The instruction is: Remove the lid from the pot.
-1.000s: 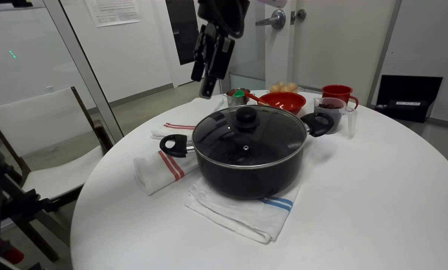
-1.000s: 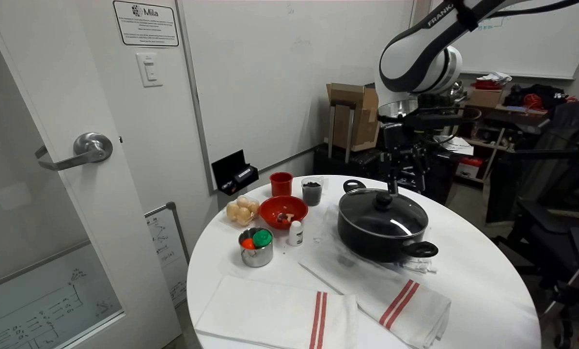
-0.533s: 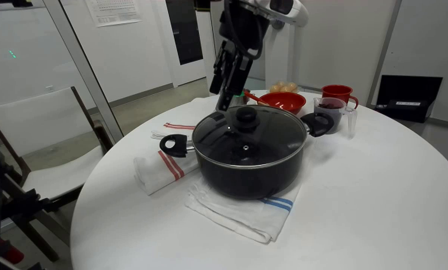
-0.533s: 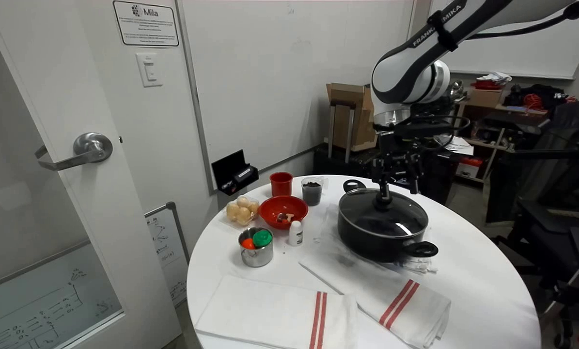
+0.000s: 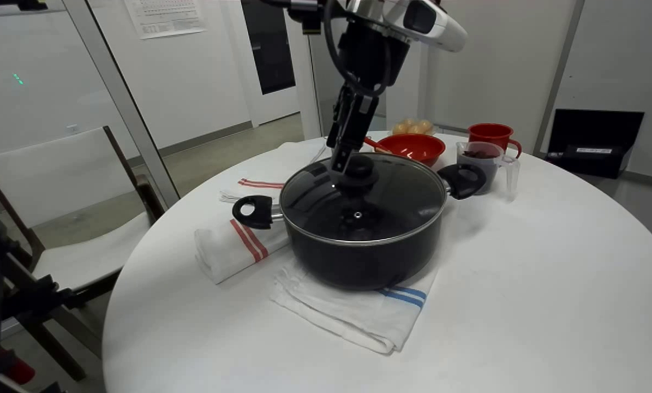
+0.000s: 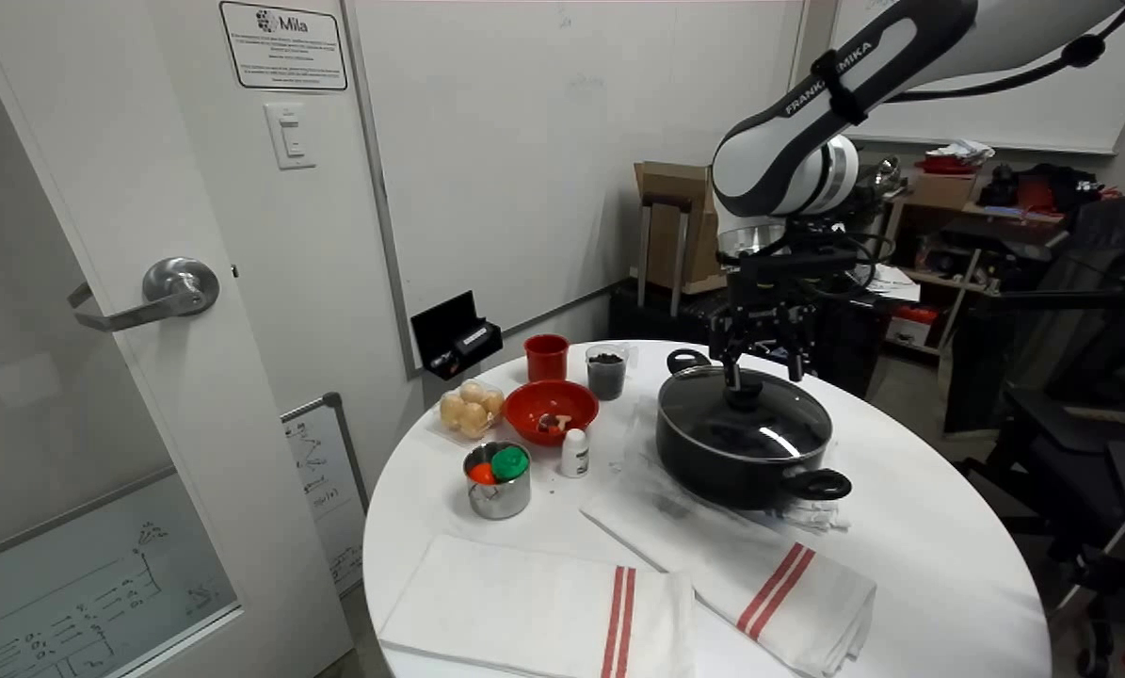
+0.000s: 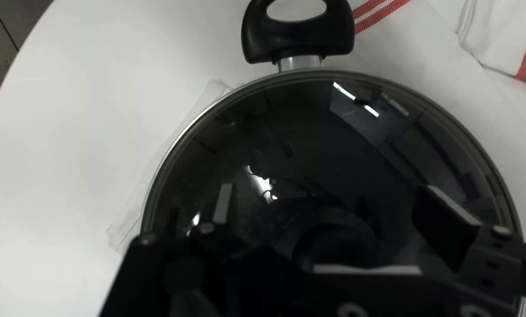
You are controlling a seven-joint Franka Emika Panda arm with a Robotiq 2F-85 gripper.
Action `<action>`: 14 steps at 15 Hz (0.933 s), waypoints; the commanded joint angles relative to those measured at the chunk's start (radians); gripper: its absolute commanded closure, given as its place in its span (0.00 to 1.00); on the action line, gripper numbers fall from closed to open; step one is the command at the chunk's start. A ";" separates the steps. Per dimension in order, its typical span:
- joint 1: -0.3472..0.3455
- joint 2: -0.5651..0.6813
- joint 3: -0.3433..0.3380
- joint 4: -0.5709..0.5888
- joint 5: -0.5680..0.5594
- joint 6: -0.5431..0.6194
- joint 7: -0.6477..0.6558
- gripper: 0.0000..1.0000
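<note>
The glass lid with a thin metal rim and black knob lies flat on the wide black pot. Lid and pot show in both exterior views. My gripper is open and low over the lid at the knob, one finger partly in front of it. In an exterior view, its fingers are spread with a gap. In the wrist view, the spread fingers stand left and right of the dark knob above the lid. I cannot tell whether they touch it.
A folded blue-striped towel lies under the pot. Red-striped towels lie beside it. A red bowl, clear measuring cup, red mug, white bottle and small metal pot stand nearby. A pot handle sticks out.
My open gripper has come down from above and closer to the knob, with its fingers staying apart. The lid and pot have not moved.
</note>
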 commanded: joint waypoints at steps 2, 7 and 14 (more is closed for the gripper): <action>0.015 0.042 -0.027 0.047 0.020 0.031 0.083 0.00; 0.025 0.058 -0.036 0.049 0.018 0.095 0.143 0.00; 0.028 0.062 -0.037 0.042 0.019 0.135 0.172 0.37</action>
